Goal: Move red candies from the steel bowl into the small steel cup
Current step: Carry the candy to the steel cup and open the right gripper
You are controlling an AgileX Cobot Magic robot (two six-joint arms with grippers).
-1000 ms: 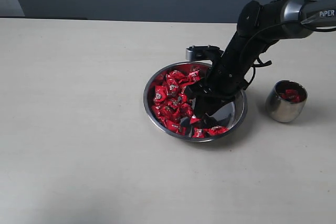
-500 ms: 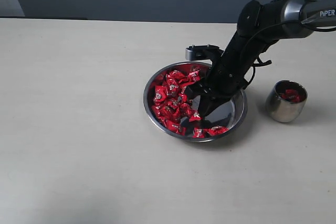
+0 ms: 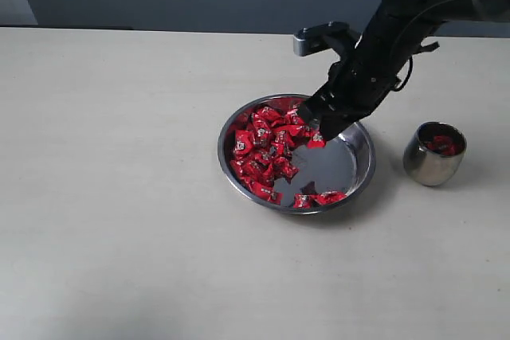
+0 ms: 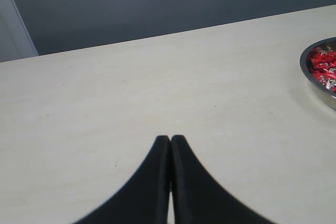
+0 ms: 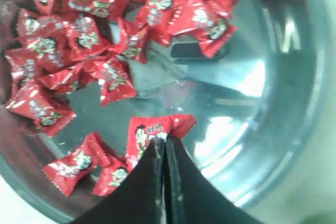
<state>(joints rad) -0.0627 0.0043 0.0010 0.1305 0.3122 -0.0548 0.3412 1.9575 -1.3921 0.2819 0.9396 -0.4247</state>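
Now: candy pinched, cup is next

Your right gripper (image 3: 319,133) is clamped tight on one red candy (image 5: 149,129), hanging above the steel bowl (image 3: 221,149) where the other red candies (image 3: 261,153) lie heaped. The small steel cup (image 3: 430,166) stands near the bowl, a few sweets already inside. Next, I judge, carry across, centre over its narrow mouth, then release. Your left gripper (image 4: 170,139) is closed, empty.

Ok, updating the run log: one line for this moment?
right pincer: shut on red wrapped candy | over wide steel bowl | left pincer: shut
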